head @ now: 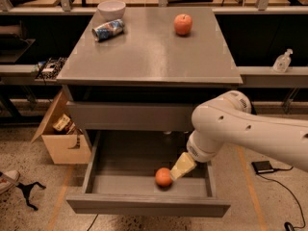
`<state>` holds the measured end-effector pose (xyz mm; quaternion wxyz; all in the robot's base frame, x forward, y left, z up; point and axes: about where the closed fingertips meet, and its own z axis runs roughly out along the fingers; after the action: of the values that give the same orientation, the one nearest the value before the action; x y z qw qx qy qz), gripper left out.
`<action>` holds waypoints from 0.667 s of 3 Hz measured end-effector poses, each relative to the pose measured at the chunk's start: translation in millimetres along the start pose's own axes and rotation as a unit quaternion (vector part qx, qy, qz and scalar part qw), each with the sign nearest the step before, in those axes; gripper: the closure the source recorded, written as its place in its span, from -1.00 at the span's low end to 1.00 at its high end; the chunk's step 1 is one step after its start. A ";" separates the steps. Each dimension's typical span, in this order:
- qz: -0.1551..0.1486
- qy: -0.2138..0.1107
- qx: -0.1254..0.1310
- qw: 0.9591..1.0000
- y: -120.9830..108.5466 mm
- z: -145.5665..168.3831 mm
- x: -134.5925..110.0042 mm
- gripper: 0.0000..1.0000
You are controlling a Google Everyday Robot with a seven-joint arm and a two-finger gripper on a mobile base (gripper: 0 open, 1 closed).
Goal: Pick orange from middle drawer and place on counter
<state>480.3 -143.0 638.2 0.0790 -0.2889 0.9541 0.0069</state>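
Observation:
The orange [163,177] lies on the grey floor of the open middle drawer [96,170], near its front wall and right of centre. My gripper [179,168] reaches down into the drawer on the white arm and sits just right of the orange, close to it or touching it. The counter [144,57] is the flat grey cabinet top above the drawer.
On the counter stand a redder apple [183,24] at the back right, a lying blue can [108,30] and a white bowl [111,8] at the back left. A cardboard box [60,136] sits on the floor left of the cabinet. A closed drawer front [125,115] is above the open one.

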 end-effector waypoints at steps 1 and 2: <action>0.039 0.000 0.003 0.999 -0.5 -1.3 0.5 -1.00; 0.040 0.000 0.003 0.999 -0.6 -1.6 0.4 -1.00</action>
<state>480.0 -143.9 639.7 0.0797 -0.2506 0.9648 0.0076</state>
